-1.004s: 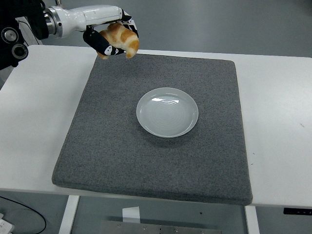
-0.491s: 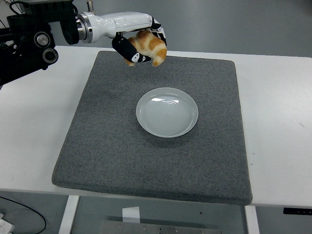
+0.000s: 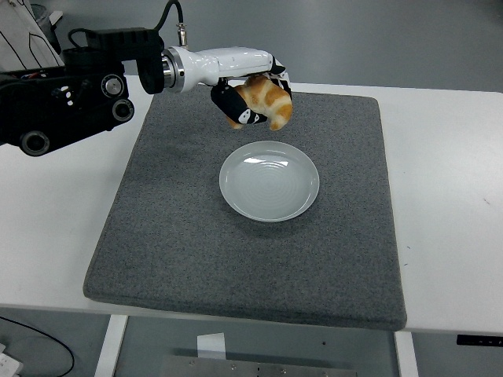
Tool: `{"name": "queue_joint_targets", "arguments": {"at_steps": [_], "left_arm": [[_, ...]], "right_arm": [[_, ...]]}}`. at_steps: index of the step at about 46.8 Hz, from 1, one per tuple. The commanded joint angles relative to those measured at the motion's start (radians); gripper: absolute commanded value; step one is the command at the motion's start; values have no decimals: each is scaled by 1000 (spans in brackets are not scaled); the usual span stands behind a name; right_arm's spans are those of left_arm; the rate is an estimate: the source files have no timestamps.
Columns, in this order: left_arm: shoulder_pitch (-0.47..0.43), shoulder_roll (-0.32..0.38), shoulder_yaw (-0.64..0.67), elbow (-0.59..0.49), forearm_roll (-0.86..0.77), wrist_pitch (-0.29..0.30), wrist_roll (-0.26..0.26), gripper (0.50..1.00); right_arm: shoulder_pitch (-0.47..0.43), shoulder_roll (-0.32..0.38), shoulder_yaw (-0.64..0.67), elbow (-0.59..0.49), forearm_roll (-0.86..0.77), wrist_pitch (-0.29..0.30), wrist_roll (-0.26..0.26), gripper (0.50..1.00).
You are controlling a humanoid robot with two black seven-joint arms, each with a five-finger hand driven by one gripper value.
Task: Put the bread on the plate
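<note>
1. As I carry it rightward, the left hand (image 3: 250,100) has brought the bread (image 3: 266,102) just behind the plate (image 3: 269,181), aloft.
2. Fingers (image 3: 236,112) clamped on bread (lowering remains, I judge).

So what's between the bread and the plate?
Nothing but bare grey mat, in the head view. The robot hand holds the bread up behind the plate.

The left arm (image 3: 94,86) reaches in from the left, its hand (image 3: 251,98) raised with fingers curled closed.
</note>
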Motion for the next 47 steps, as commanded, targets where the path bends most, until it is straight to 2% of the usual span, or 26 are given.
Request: {"name": "queue_joint_targets", "arguments": {"at_steps": [1, 27, 47], "left_arm": [[10, -22, 4, 17, 2, 0, 0, 500], [128, -171, 6, 155, 113, 8, 1, 500], [177, -225, 39, 224, 182, 24, 1, 500]], "right_arm": [[0, 0, 0, 0, 0, 0, 1, 932], [0, 0, 0, 0, 0, 0, 1, 932], [0, 0, 0, 0, 0, 0, -1, 932]]}}
